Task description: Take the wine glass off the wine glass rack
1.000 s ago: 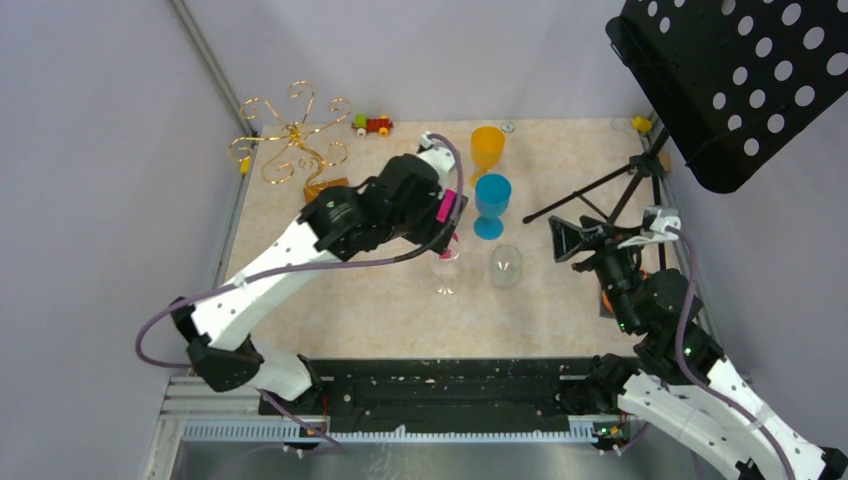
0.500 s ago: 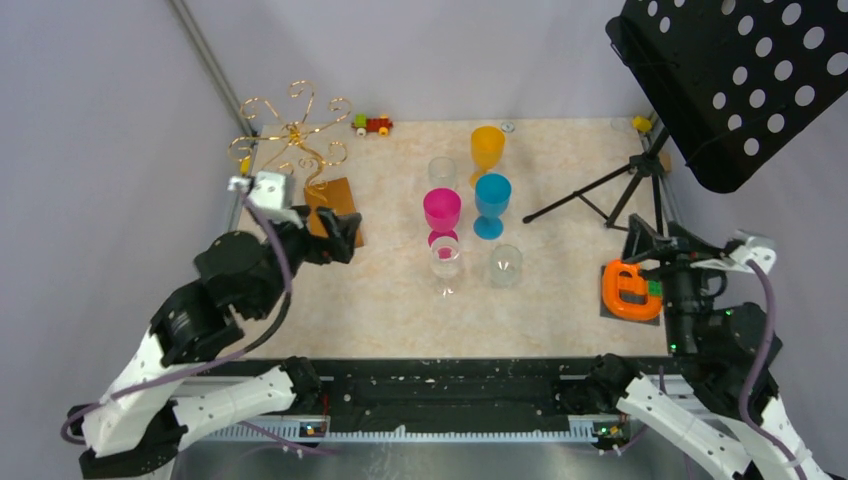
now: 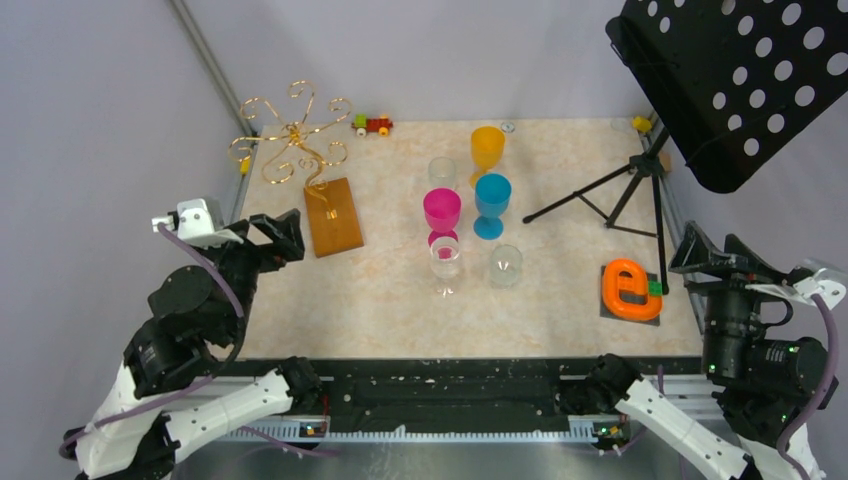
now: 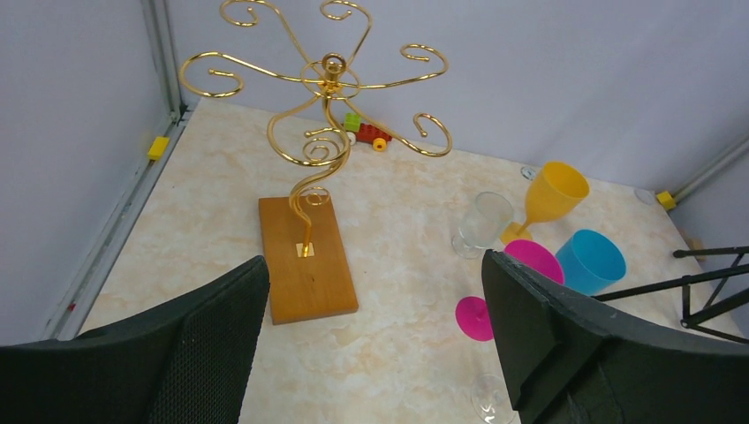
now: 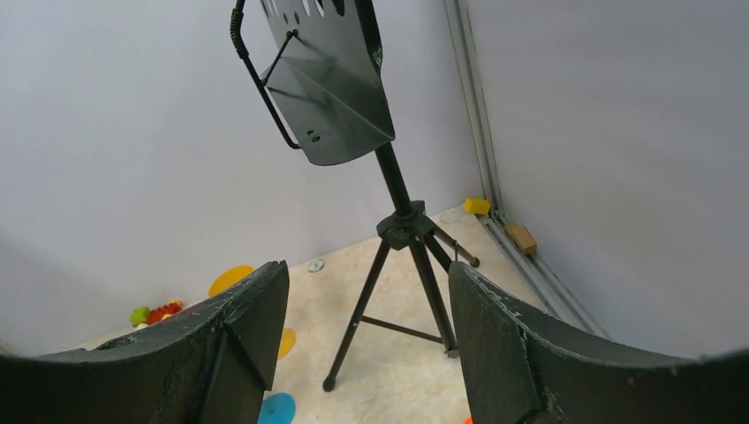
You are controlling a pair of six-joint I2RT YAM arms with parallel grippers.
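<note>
The gold wire wine glass rack point(image 3: 290, 138) stands at the far left on its brown wooden base point(image 3: 333, 216). In the left wrist view its curled arms point(image 4: 327, 84) carry no glass. Several wine glasses stand on the table: a clear one point(image 3: 446, 258), a second clear one point(image 3: 506, 265), a third clear one point(image 3: 441, 172), a pink one point(image 3: 441, 211), a blue one point(image 3: 492, 198) and an orange one point(image 3: 487, 148). My left gripper point(image 3: 278, 238) is open and empty, near the base point(image 4: 307, 269). My right gripper point(image 3: 715, 258) is open and empty at the near right.
A black tripod music stand point(image 3: 640, 175) rises at the far right, its perforated desk point(image 3: 740, 80) overhanging the table. It also fills the right wrist view point(image 5: 397, 221). An orange clamp point(image 3: 630, 290) lies near my right gripper. A toy train point(image 3: 372, 124) sits at the back.
My left arm drew back from the glasses in the middle to the near left, open and empty. My right arm drew back to the near right, uncovering the orange clamp.
</note>
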